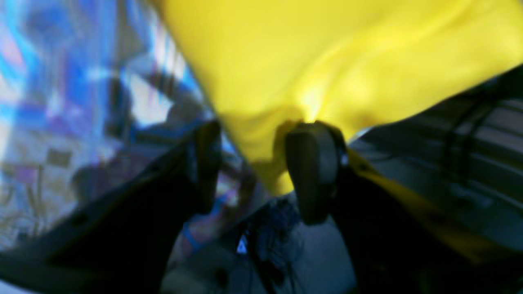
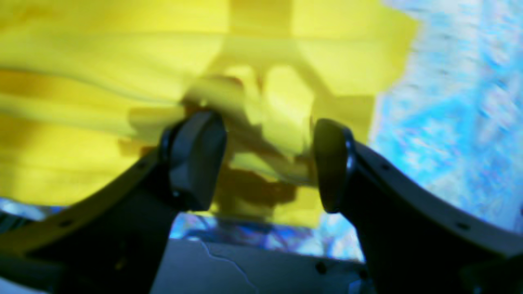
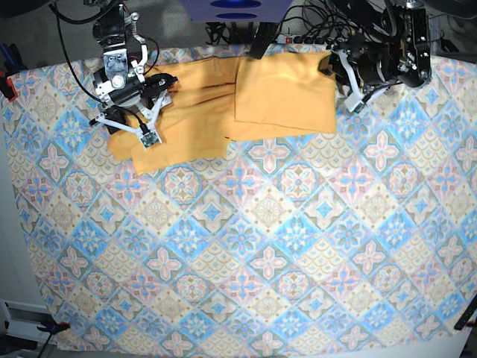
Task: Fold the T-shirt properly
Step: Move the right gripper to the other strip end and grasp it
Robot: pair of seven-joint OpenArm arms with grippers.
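Observation:
The mustard T-shirt (image 3: 201,112) lies at the far edge of the table, with one side folded over as a flat square panel (image 3: 287,93). My left gripper (image 3: 337,74) is at that panel's right edge. In the left wrist view the gripper (image 1: 261,130) is open, with a corner of the shirt (image 1: 327,53) hanging between the fingers against the right finger (image 1: 312,171). My right gripper (image 3: 156,93) is over the shirt's left part. In the right wrist view it (image 2: 265,122) is open, with bunched shirt fabric (image 2: 81,61) between and beyond its fingers. Both wrist views are blurred.
The blue-and-pink diamond-patterned tablecloth (image 3: 261,246) covers the table. Cables and dark equipment (image 3: 298,22) run along the far edge behind the shirt. A red clamp (image 3: 7,86) sits at the left edge.

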